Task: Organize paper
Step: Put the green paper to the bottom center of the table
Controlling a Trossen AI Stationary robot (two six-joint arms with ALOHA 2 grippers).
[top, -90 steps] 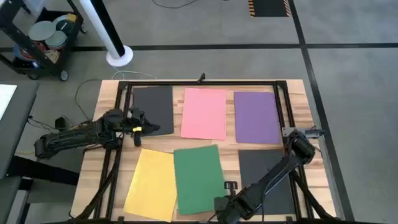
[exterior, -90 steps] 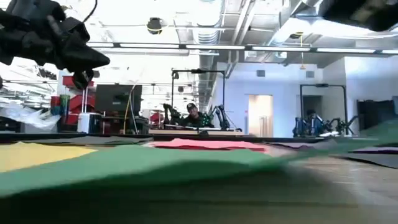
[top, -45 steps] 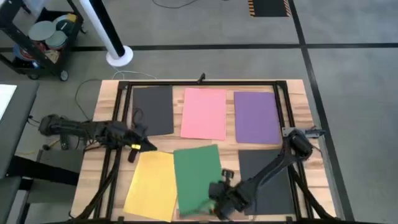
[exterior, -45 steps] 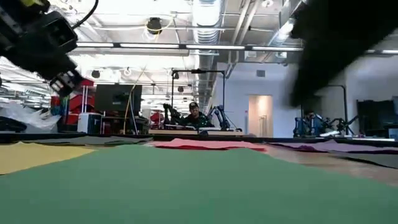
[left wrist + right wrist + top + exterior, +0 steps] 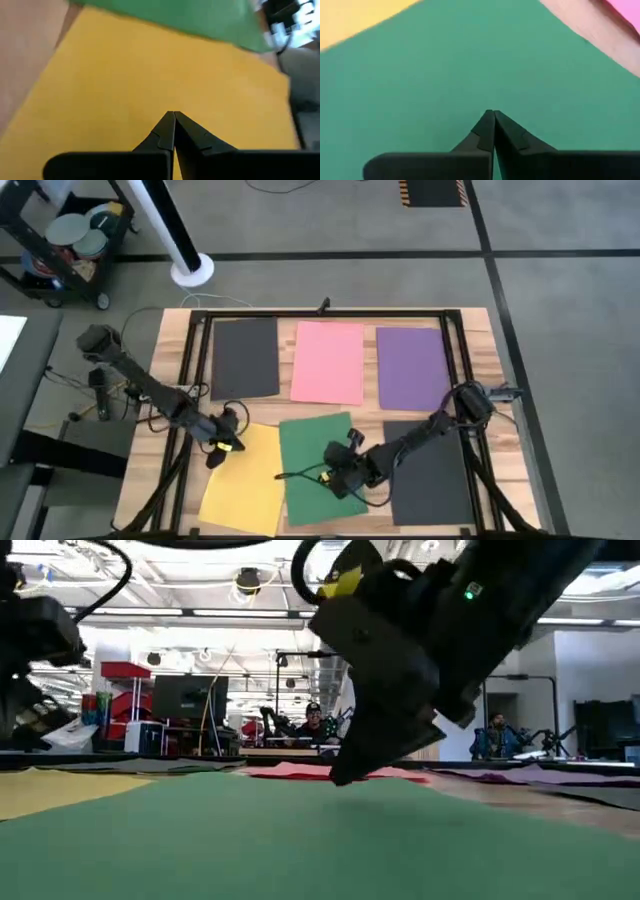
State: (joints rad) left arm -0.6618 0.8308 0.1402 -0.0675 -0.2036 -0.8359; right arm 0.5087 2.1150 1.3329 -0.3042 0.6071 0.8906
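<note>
Near row: the green sheet (image 5: pixel 318 465) lies flat on the tabletop (image 5: pixel 478 330), its left edge overlapping the yellow sheet (image 5: pixel 243 477), which sits tilted. A black sheet (image 5: pixel 432 478) is to the right of green.

Right gripper (image 5: pixel 335 478) is now over the green sheet's right half, low above it; a second ago it sat over the sheet's near-right corner, so it has moved slightly inward. Its fingers (image 5: pixel 492 131) are pinched together, tips meeting, holding nothing. The low view shows green lying flat now, where its edge looked lifted a second ago.

Left gripper (image 5: pixel 222 444) has come down from beside the far black sheet (image 5: pixel 247 356) to the yellow sheet's upper-left corner. Its fingers (image 5: pixel 172 132) are also clenched tip to tip, empty, pointing down at yellow.

Far row: black, pink sheet (image 5: pixel 329 361) and purple sheet (image 5: pixel 413 367) are squared up, well apart from both grippers, unchanged.

Judgement: far row done; work has shifted to the near row. With both tips closed over paper, this looks like a push or slide to straighten yellow and green, not a pick. The overlap between them is not yet cleared.
</note>
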